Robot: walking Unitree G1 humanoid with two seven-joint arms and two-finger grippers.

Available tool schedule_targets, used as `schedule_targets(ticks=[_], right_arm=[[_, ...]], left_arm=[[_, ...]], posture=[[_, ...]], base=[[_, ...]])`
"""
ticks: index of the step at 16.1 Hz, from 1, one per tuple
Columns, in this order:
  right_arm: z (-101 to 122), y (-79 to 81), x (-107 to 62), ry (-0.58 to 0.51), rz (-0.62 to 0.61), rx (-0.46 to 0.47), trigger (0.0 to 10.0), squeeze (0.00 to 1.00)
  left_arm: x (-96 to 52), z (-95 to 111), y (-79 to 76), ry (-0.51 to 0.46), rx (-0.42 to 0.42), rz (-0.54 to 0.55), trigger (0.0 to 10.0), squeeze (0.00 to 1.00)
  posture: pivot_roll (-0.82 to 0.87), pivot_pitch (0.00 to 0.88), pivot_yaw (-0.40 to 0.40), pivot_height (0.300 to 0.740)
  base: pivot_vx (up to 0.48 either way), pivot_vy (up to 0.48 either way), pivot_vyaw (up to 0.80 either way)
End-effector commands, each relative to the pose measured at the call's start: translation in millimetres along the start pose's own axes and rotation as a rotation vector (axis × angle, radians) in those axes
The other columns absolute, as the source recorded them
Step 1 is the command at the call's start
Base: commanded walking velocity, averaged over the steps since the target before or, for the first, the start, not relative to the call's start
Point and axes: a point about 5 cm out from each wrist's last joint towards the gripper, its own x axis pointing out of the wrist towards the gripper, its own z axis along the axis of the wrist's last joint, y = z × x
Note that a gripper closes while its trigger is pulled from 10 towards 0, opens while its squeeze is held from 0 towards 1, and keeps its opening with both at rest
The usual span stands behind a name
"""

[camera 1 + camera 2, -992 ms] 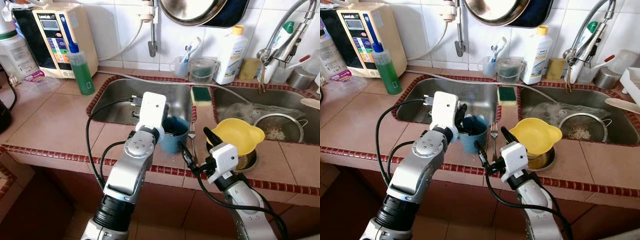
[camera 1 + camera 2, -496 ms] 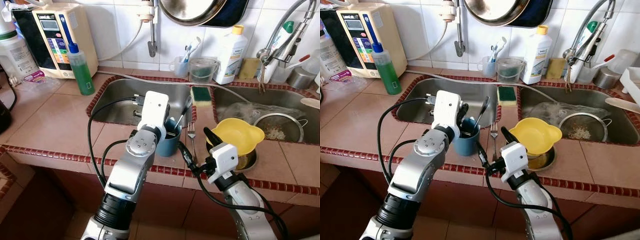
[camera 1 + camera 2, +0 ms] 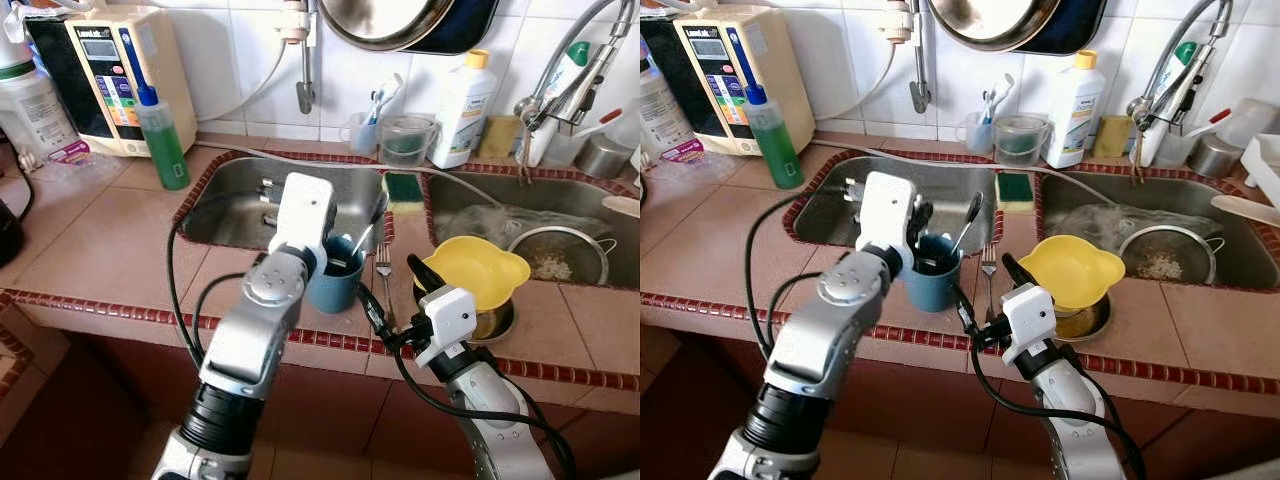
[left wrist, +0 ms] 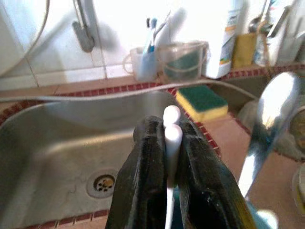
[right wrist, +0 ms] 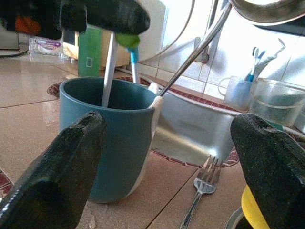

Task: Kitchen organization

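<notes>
A: Progress so far?

B: The blue cup [image 3: 932, 272] stands on the tiled counter [image 3: 90, 240], just in front of the left sink basin [image 3: 240, 205]. A spoon [image 3: 966, 222] leans inside it, bowl upward. The left gripper [image 4: 165, 157] hovers over the cup, its fingers pinched on two white utensil handles [image 4: 170, 138] that reach down into it.

A: So cutlery is partly collected?

B: By these views, yes. A fork [image 3: 385, 268] lies on the counter just right of the cup, not yet gathered.

A: The right gripper?

B: The right gripper [image 5: 167, 157] sits low, just right of the cup toward the counter's front edge, fingers spread wide and holding nothing. A yellow bowl [image 3: 475, 270] sits further right of the cup.
</notes>
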Motion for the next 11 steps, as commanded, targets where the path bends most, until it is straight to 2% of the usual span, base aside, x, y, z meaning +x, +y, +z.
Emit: schedule_targets(ticks=[1, 2, 3, 4, 6, 7, 8, 11], right_arm=[[1, 1.7, 3.1, -0.002, 0.01, -0.004, 10.0, 0.0], [1, 1.8, 3.6, -0.003, 0.011, -0.004, 10.0, 0.0], [2, 1.6, 4.1, -0.004, 0.012, -0.004, 10.0, 0.0], [2, 1.0, 3.9, -0.005, 0.01, -0.006, 10.0, 0.0], [2, 1.0, 3.4, -0.003, 0.009, -0.006, 10.0, 0.0], [1, 1.2, 3.1, -0.002, 0.008, -0.005, 10.0, 0.0], [1, 1.4, 3.1, -0.002, 0.009, -0.004, 10.0, 0.0], [0, 1.8, 3.6, 0.0, 0.01, -0.002, 10.0, 0.0]], left_arm=[[-1.2, 12, 1.3, -0.042, 0.0, -0.027, 10.0, 0.0], [-1.1, 11, 3.3, -0.037, -0.011, -0.03, 9.6, 0.0], [-1.1, 10, 5.7, -0.03, -0.029, -0.036, 0.5, 0.0], [-2.2, 13, 6.7, -0.055, -0.035, -0.035, 0.0, 0.0], [-1.9, 14, 5.3, -0.046, -0.027, -0.05, 0.0, 0.0], [-1.8, 15, 3.4, -0.036, -0.019, -0.076, 2.2, 0.0], [-1.3, 15, 2.9, -0.021, -0.005, -0.094, 10.0, 0.0], [-1.4, 25, 6.7, -0.037, -0.012, -0.13, 10.0, 0.0]], posture=[[-0.15, 0.004, 0.06, 0.74], [-0.15, 0.004, 0.059, 0.74], [-0.16, 0.005, 0.061, 0.74], [-0.16, 0.005, 0.06, 0.74], [-0.16, 0.006, 0.06, 0.74], [-0.16, 0.006, 0.059, 0.74], [-0.16, 0.006, 0.059, 0.74], [-0.15, 0.007, 0.06, 0.74]], base=[[0.0, 0.0, 0.0], [0.0, 0.0, 0.0], [0.0, 0.0, 0.0], [0.0, 0.0, 0.0], [0.0, 0.0, 0.0], [0.0, 0.0, 0.0], [0.0, 0.0, 0.0], [0.0, 0.0, 0.0]])
